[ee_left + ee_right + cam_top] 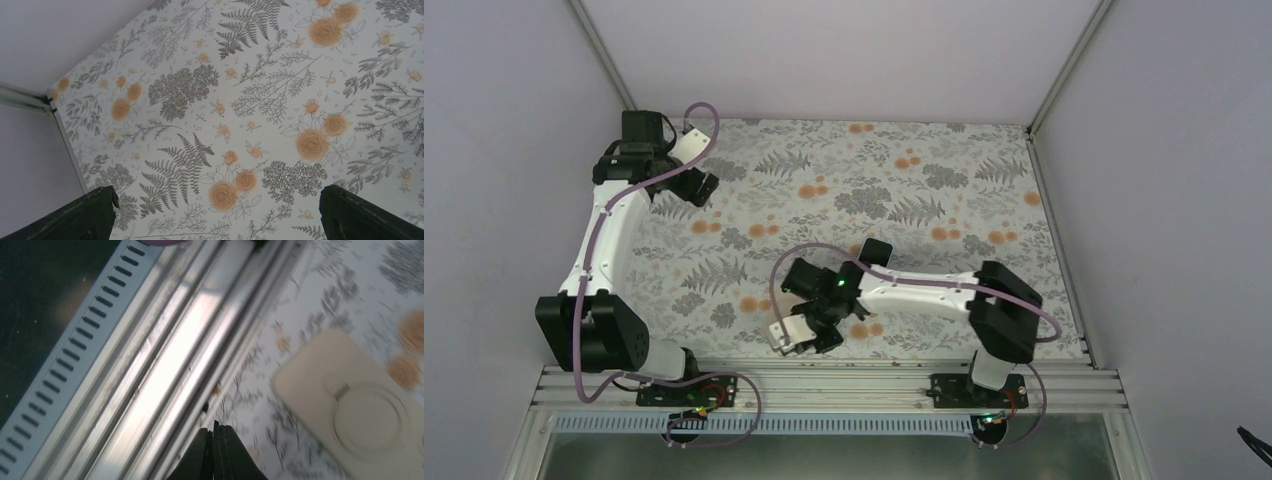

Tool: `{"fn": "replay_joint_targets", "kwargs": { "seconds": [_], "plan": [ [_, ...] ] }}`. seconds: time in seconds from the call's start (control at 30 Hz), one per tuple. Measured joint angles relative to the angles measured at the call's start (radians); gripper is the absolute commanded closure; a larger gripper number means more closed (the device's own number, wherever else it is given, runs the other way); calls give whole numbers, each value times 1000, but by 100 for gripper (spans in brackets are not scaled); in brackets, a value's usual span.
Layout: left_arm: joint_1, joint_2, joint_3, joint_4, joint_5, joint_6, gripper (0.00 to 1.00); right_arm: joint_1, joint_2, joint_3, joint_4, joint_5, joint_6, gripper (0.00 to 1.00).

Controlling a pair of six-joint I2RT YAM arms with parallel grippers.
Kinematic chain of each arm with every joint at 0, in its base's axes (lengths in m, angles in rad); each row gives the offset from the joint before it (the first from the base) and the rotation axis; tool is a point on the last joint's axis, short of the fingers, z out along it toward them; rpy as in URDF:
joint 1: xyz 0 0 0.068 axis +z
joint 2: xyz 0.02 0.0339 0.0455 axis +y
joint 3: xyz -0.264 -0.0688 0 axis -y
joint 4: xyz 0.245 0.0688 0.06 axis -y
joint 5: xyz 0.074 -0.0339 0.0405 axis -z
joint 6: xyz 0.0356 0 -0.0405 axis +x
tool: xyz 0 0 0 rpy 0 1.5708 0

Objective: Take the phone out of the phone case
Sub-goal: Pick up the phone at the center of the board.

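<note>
One beige case (360, 410) lies flat on the floral surface (260, 75) by the front rail (165, 365), beside the right fingers (204, 457), which are pressed together, empty. The left fingers (75, 215) stand spread, well apart from it.

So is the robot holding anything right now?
Nothing is held. The right gripper is shut with nothing between its fingers; the beige phone case lies on the table beside it. The left gripper is open and empty.
</note>
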Motion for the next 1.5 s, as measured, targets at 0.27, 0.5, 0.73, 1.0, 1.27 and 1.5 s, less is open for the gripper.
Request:
{"fn": "replay_joint_targets", "kwargs": {
  "seconds": [0.27, 0.5, 0.73, 1.0, 1.27, 1.5],
  "plan": [
    [17, 3, -68, 69, -2, -56, 0, 51, 189, 62, 102, 59, 33, 97],
    [48, 3, -95, 126, -3, -71, 0, 55, 280, 98, 158, 74, 55, 96],
    [82, 2, -137, 154, -3, -74, 0, 60, 322, 125, 182, 137, 76, 96],
    [112, -19, -148, 172, -4, -65, 0, -64, 298, 110, 166, 190, 79, 96],
    [116, -19, -153, 187, 4, -58, 0, -295, 264, 74, 160, 294, 84, 96],
    [116, -19, -175, 223, 14, -67, 0, -366, 348, 176, 239, 388, 124, 86]
  ]
}}
